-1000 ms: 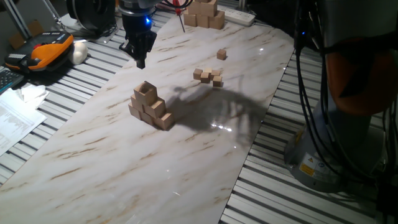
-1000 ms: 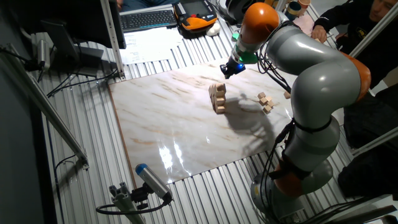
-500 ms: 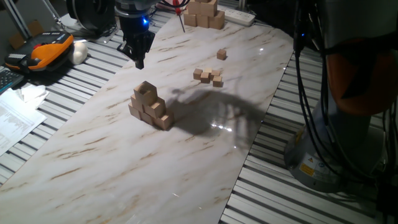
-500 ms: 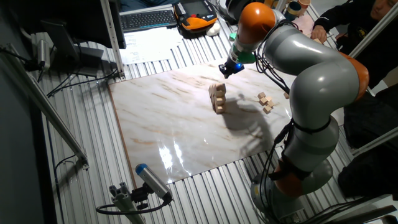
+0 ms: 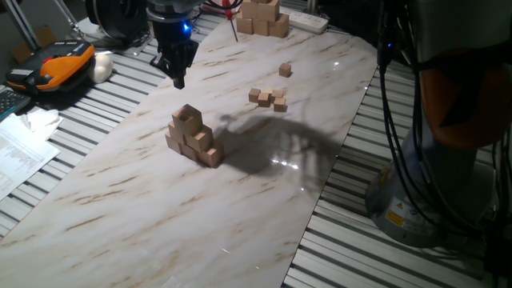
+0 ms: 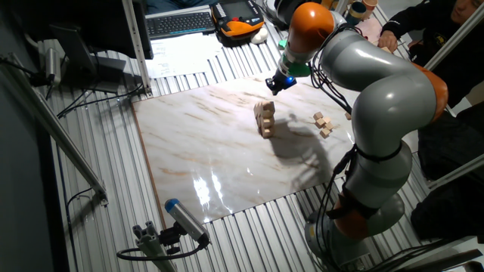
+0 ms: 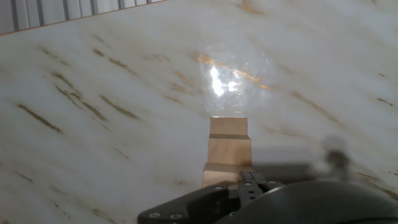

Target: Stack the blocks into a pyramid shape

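Since a second ago the gripper has moved only slightly, staying level, and over the last half second it has scarcely shifted; it hangs above the marble tabletop, clear of everything, fingers closed to a narrow point with nothing between them as far as the fixed views show.

Below and just in front of the gripper stand the blocks, built as a stepped pyramid, touching one another, the top cube capping the rows beneath; the other fixed view shows the same pile edge-on as a thin tilted column, so the stepped outline cannot be read there; the hand view shows the stack from above as stepped tan faces, its lower part hidden behind the dark body of the hand, and the fingertips themselves are out of sight in that view, so the jaw gap cannot be told from it.

Well beyond the gripper, across the tabletop, lies a cluster of small tan cubes with one single small cube apart from it; a pile of larger pale blocks sits at the far edge.
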{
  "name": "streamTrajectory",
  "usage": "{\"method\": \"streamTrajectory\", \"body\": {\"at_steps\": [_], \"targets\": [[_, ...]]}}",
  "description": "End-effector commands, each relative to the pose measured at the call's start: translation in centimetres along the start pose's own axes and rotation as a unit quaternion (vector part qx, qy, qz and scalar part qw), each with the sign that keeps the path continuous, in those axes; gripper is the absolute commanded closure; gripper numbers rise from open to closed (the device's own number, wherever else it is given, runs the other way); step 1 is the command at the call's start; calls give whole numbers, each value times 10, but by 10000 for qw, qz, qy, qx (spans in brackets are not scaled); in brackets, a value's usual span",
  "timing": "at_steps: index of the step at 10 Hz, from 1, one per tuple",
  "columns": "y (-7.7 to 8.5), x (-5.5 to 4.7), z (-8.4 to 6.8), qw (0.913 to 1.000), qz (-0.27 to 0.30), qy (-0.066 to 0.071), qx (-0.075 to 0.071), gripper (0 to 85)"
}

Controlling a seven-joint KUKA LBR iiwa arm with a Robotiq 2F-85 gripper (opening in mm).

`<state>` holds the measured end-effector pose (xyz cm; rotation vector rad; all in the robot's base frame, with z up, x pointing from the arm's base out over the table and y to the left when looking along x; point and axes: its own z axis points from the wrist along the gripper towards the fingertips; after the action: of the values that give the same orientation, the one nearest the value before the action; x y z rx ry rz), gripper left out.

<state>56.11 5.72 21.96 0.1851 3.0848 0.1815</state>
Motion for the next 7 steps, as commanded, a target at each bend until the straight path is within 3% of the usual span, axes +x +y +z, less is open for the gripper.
{"method": "streamTrajectory", "body": {"at_steps": [1, 7], "targets": [[0, 0, 0, 10000, -8, -5, -8, 850], [2, 0, -1, 10000, -51, -36, -2, 850]]}}
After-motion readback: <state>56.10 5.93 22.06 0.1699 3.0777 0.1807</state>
